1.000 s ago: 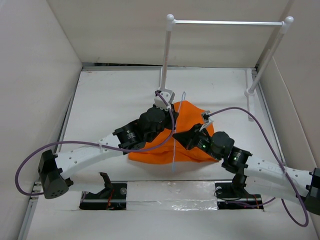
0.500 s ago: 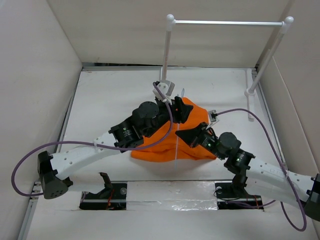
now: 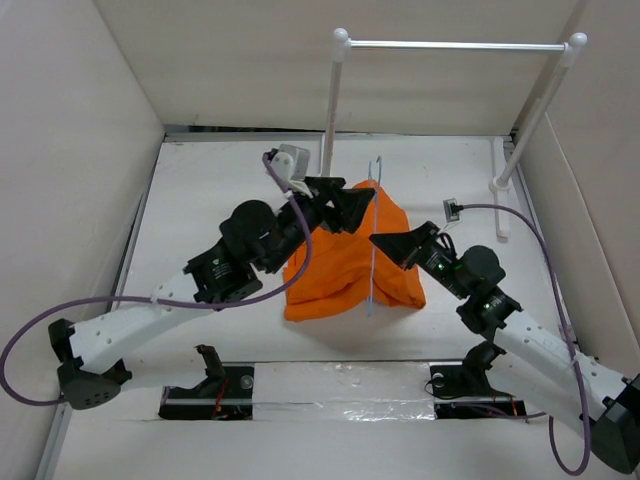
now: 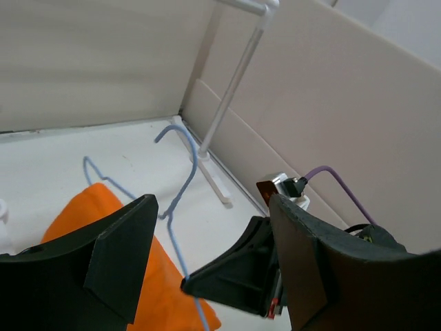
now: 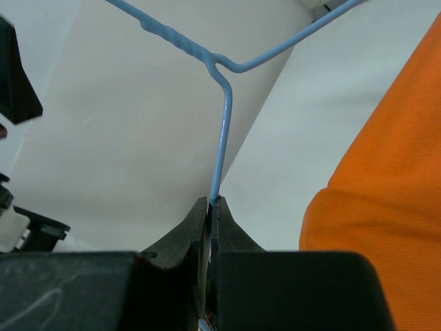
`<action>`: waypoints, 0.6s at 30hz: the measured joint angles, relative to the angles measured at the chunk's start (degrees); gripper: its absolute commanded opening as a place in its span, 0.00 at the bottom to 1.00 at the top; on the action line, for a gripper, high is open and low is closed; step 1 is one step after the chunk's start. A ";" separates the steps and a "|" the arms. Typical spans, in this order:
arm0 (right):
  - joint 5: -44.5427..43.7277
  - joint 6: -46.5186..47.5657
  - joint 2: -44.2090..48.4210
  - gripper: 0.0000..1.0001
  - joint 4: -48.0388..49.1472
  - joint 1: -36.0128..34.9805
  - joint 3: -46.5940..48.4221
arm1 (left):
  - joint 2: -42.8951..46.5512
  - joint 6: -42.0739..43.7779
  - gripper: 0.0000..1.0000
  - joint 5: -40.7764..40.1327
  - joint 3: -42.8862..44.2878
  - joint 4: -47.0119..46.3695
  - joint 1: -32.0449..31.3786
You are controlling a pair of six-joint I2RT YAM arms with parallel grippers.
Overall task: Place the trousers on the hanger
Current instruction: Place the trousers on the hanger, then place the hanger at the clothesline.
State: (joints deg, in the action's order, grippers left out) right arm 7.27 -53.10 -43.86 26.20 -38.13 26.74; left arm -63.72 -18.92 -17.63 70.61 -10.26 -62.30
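The orange trousers [image 3: 340,265] hang in a folded bunch on the pale blue wire hanger [image 3: 371,250], whose hook [image 3: 376,162] points toward the back wall. My right gripper [image 3: 378,241] is shut on the hanger's wire; the right wrist view shows the wire [image 5: 222,138] pinched at the jaw tips [image 5: 212,201], with the trousers [image 5: 386,186] to the right. My left gripper [image 3: 355,207] stands open just over the trousers' upper edge with nothing between its fingers. The left wrist view, through my left gripper [image 4: 212,207], shows the hanger [image 4: 185,176] and the trousers [image 4: 83,214].
A white rack stands at the back, with a rod [image 3: 455,45], a left post [image 3: 328,110] close behind the hanger hook, and a right post [image 3: 535,115]. White walls close in the table [image 3: 200,200] on both sides. The arms' purple cables [image 3: 510,240] loop nearby.
My left gripper has opened, let go of the trousers and risen. My right gripper has carried the hanger a little farther away, and the trousers now hang from it.
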 measured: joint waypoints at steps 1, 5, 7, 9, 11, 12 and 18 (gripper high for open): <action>0.94 -0.37 -0.13 0.00 0.00 1.46 0.57 | 1.42 0.26 0.64 -1.11 -0.72 -0.20 0.00; 5.88 -1.97 -1.92 0.00 0.33 7.85 3.61 | 11.19 0.72 0.62 -5.42 -6.67 -1.64 -0.02; 8.17 -2.89 -3.04 0.00 0.81 11.54 5.11 | 14.99 0.68 0.62 -7.39 -9.42 -2.54 0.00; 10.47 -3.91 -4.42 0.00 1.33 14.80 6.80 | 17.33 0.59 0.62 -9.25 -11.58 -2.64 0.00; 13.51 -5.01 -6.14 0.00 1.36 18.27 9.25 | 18.60 0.22 0.62 -10.97 -13.75 -3.23 0.00; 14.80 -5.55 -7.10 0.00 1.42 20.22 10.60 | 18.69 -0.15 0.62 -11.80 -15.15 -3.26 0.00; 21.20 -8.33 -12.50 0.00 2.60 29.49 18.08 | 19.32 -4.20 0.60 -13.99 -28.76 -1.75 0.00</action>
State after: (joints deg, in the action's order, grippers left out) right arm 28.47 -61.43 -56.36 28.80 -8.64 44.82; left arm -44.40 -23.11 -31.62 41.85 -12.01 -62.30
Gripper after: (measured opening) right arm 0.041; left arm 0.612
